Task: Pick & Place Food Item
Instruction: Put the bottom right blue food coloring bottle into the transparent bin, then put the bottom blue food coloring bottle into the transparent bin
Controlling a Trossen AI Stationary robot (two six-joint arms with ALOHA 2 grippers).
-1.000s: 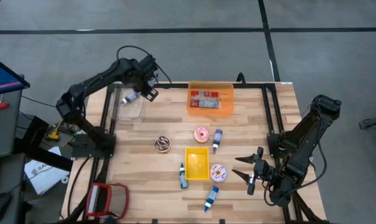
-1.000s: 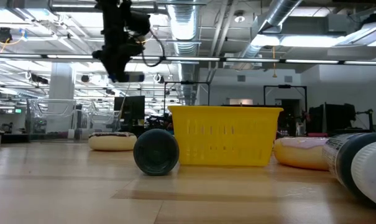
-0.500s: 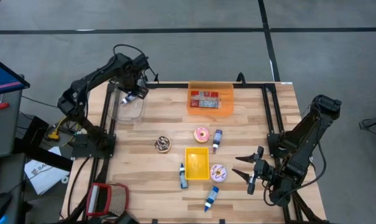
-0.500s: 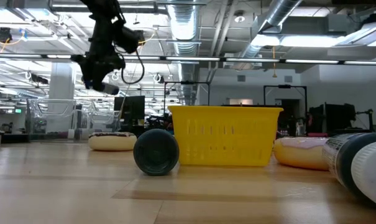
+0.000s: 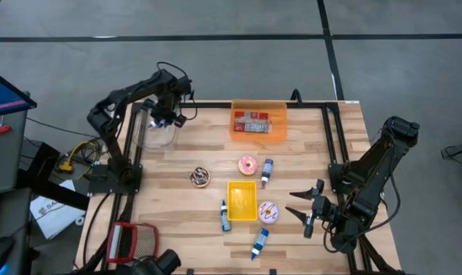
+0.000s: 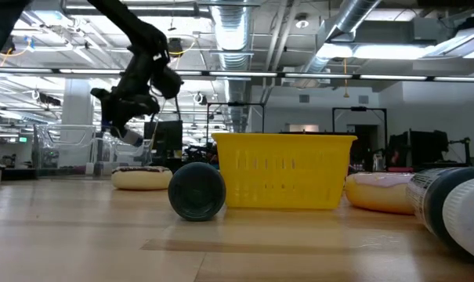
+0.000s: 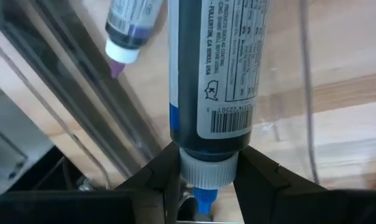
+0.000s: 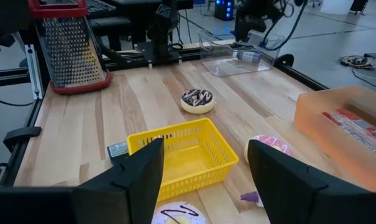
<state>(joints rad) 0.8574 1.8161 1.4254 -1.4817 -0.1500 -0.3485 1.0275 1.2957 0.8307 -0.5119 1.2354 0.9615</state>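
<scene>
the right hand (image 5: 305, 211) waits with its fingers spread wide and empty, well above the bench (image 5: 307, 145) near its front right, beside a white frosted donut (image 5: 267, 211) and the yellow basket (image 5: 242, 200). farther back lie a chocolate donut (image 5: 200, 177) and a pink donut (image 5: 248, 164). at the far left corner the left hand (image 5: 167, 116) is clamped on a dark icing tube (image 7: 212, 68) above the clear container (image 5: 156, 134), where a purple-tipped tube (image 7: 130, 28) already lies.
</scene>
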